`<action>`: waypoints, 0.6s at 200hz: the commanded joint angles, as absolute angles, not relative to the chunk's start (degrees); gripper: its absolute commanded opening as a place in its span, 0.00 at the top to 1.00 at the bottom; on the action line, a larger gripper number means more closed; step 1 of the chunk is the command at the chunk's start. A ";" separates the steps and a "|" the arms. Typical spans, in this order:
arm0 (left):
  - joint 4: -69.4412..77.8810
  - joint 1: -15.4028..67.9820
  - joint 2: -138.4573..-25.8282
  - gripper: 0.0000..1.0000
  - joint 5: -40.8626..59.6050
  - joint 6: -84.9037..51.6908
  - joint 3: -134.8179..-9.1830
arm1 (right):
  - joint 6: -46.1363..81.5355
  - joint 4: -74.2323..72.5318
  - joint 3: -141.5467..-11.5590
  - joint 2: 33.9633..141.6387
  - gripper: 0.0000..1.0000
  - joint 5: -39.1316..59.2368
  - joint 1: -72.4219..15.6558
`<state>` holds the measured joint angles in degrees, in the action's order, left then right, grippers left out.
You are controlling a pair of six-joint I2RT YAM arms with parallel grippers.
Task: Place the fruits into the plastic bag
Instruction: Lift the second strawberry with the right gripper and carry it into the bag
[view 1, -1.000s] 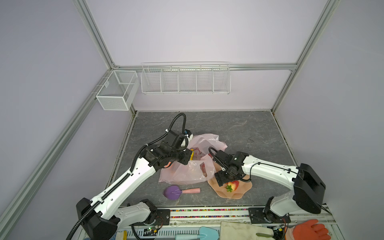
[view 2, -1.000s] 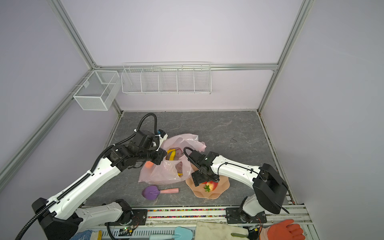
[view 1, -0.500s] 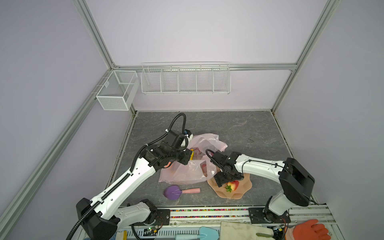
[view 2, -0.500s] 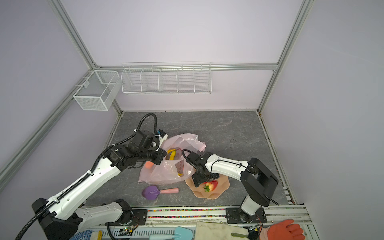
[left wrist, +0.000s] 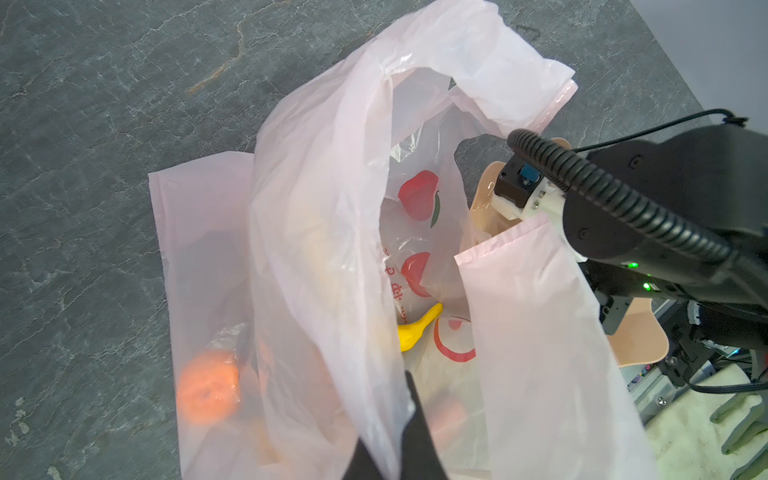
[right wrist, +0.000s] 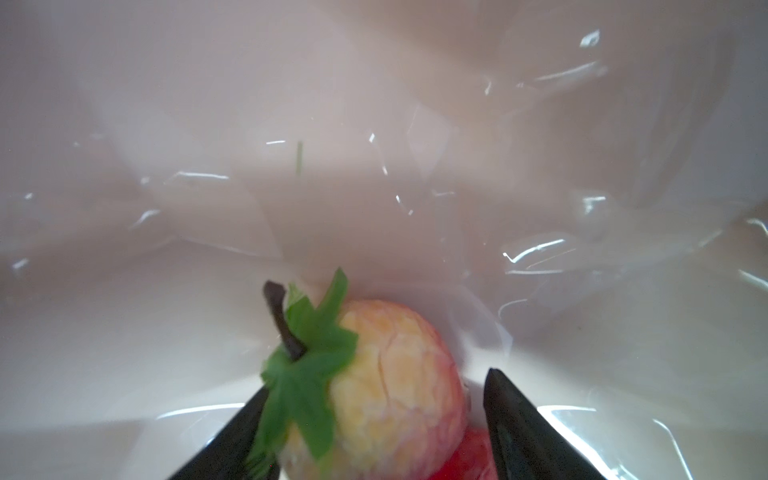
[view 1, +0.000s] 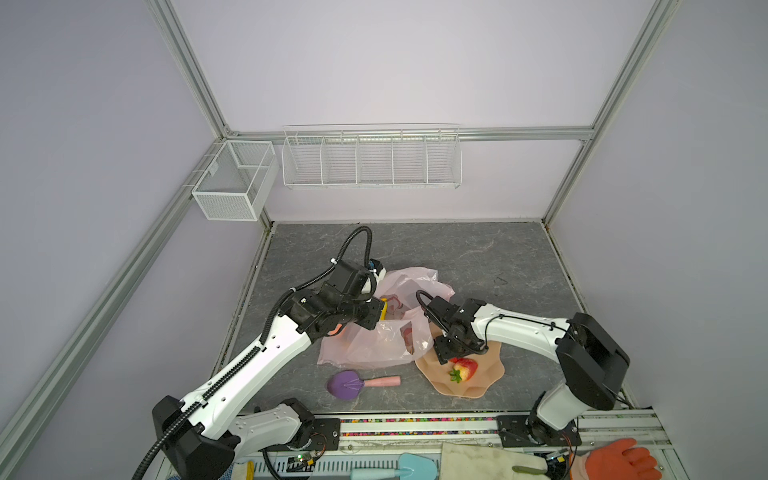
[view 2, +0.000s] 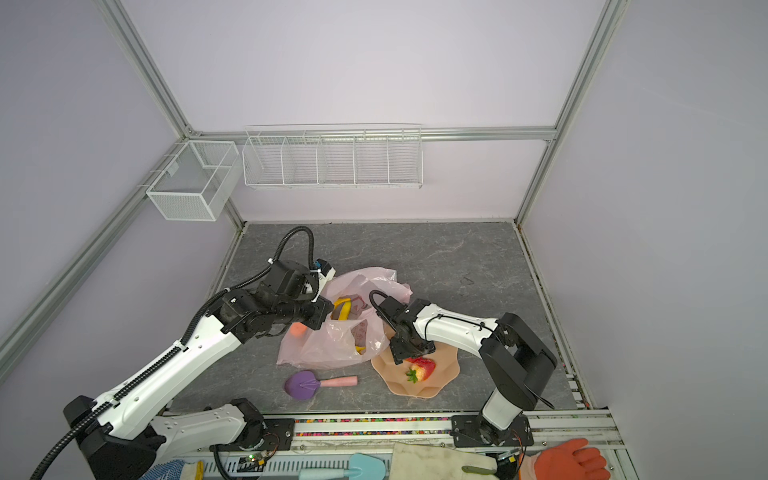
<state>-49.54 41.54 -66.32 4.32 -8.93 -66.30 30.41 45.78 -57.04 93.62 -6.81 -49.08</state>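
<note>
Right gripper [right wrist: 378, 380], jaws apart, straddles a strawberry [right wrist: 390, 353] in the bowl [view 1: 486, 380].

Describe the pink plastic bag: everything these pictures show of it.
The plastic bag is thin, crinkly, translucent pale pink film with red fruit prints. It lies slumped on the grey tabletop between the arms, mouth gaping upward. The left gripper is shut on a fold of its rim, holding that side up. An orange and a yellow banana show inside. One side drapes onto the peach bowl.
</note>
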 commanded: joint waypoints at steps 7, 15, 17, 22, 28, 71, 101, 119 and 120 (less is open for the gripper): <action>-50.24 41.75 -65.70 1.00 3.67 -8.89 -67.05 | 30.33 45.01 -57.31 94.04 0.28 -7.29 -48.35; -50.36 41.75 -65.73 1.00 3.60 -8.87 -67.06 | 30.24 45.04 -57.31 93.97 0.29 -7.26 -48.28; -50.36 41.75 -65.67 1.00 3.60 -8.85 -67.10 | 30.23 45.01 -57.31 93.96 0.29 -7.29 -48.21; -50.36 41.75 -65.69 1.00 3.60 -8.85 -67.13 | 30.15 44.87 -57.30 93.93 0.29 -7.33 -48.18; -50.29 41.75 -65.74 1.00 3.52 -8.78 -67.15 | 30.09 44.75 -57.22 93.81 0.29 -7.43 -48.12; -50.32 41.75 -65.92 1.00 3.69 -8.79 -67.15 | 29.62 44.34 -57.47 94.60 0.26 -7.47 -47.82; -50.36 41.75 -65.92 1.00 3.60 -8.75 -67.17 | 29.36 44.35 -57.83 94.52 0.33 -7.56 -47.73; -50.31 41.74 -65.80 1.00 3.60 -8.79 -67.00 | 29.31 44.75 -57.83 94.09 0.38 -7.87 -47.72; -50.34 41.75 -65.77 1.00 3.56 -8.79 -66.99 | 29.33 44.74 -57.88 94.07 0.39 -7.84 -47.72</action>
